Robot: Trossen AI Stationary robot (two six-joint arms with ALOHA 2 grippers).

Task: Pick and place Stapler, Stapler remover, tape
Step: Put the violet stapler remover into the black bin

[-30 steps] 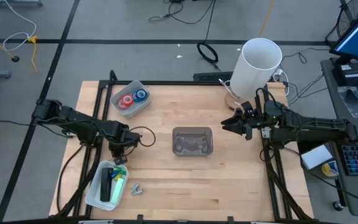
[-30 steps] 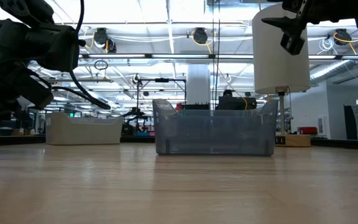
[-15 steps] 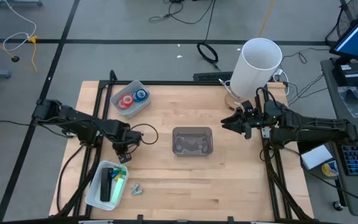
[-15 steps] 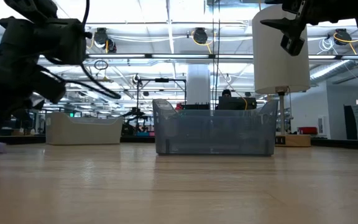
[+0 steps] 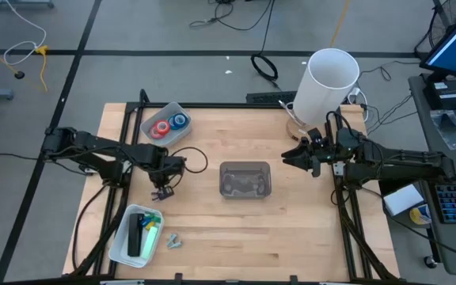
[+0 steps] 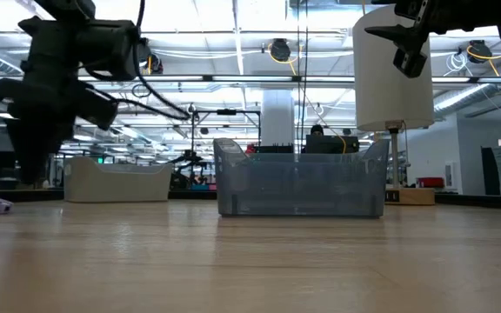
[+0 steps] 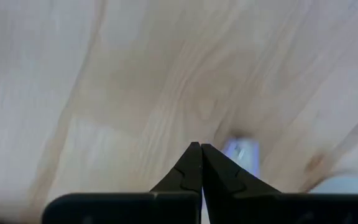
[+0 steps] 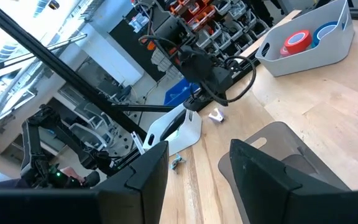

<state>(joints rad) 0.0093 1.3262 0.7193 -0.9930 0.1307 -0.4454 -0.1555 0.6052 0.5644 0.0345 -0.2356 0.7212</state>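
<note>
- We take the clear bin (image 5: 245, 179) at the middle of the desk (image 5: 291, 229) as our landmark; it is empty, and we judge it to be the drop point.
- Far to the left of the clear bin and nearer the front edge sits a white tray (image 5: 136, 235) holding a dark stapler (image 5: 136, 232) and something green; the tray keeps the pick items together within the left arm's reach.
- Just beside that tray, a small pale staple remover (image 5: 172, 240) lies loose on the bare wood.
- Left of the clear bin toward the back edge, a grey tub (image 5: 165, 125) holds the tape (image 5: 169, 124): red and blue rolls show there.
- The left tool (image 5: 162, 192) hangs just left of the clear bin, between the tub and the tray; its wrist view shows the two fingers pressed together with nothing between them.
- Right of the clear bin, the right tool (image 5: 288, 160) waits above the desk with its fingers spread apart and empty, clear of the left arm's working side.
- Behind it, right of the clear bin, stands a tall white cylinder (image 5: 326, 82).
</note>
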